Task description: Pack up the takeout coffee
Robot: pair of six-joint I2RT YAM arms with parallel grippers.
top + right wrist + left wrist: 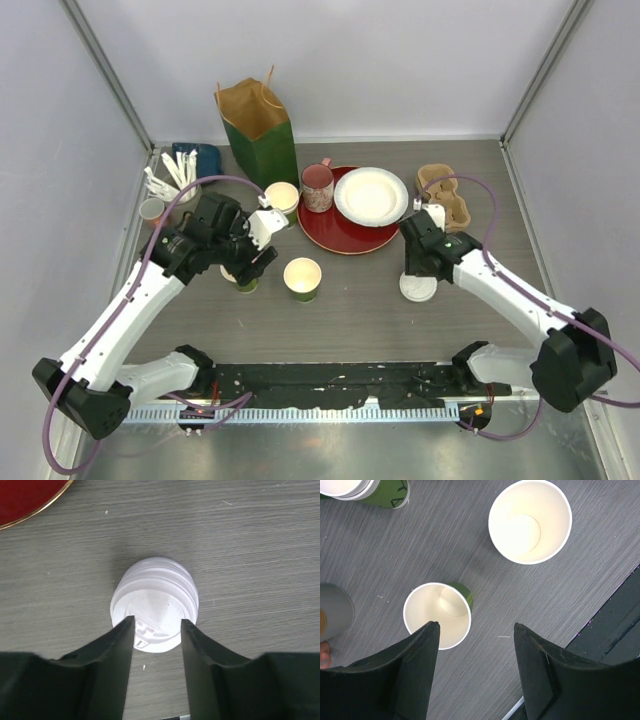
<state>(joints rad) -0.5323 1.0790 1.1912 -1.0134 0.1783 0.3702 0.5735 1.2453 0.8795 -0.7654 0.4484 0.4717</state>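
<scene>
Green paper cups with cream insides stand open on the table. One cup (302, 278) (530, 527) is at the centre, a nested stack is by the bag, and another cup (437, 615) sits partly under my left gripper (252, 262) (476, 630). That gripper hangs open above the table; its left finger overlaps that cup's rim and nothing lies between the fingers. A stack of white plastic lids (418, 287) (155, 600) stands right of centre. My right gripper (414, 270) (157, 622) hovers over the stack's near edge, open, its fingers narrower apart than the lid.
A green paper bag (258, 130) stands open at the back. To its right, a red tray (345, 235) holds a white plate (371, 196) and a pink mug (317, 187). A cardboard cup carrier (445, 195) lies far right. A cup of stirrers (175, 178) stands far left.
</scene>
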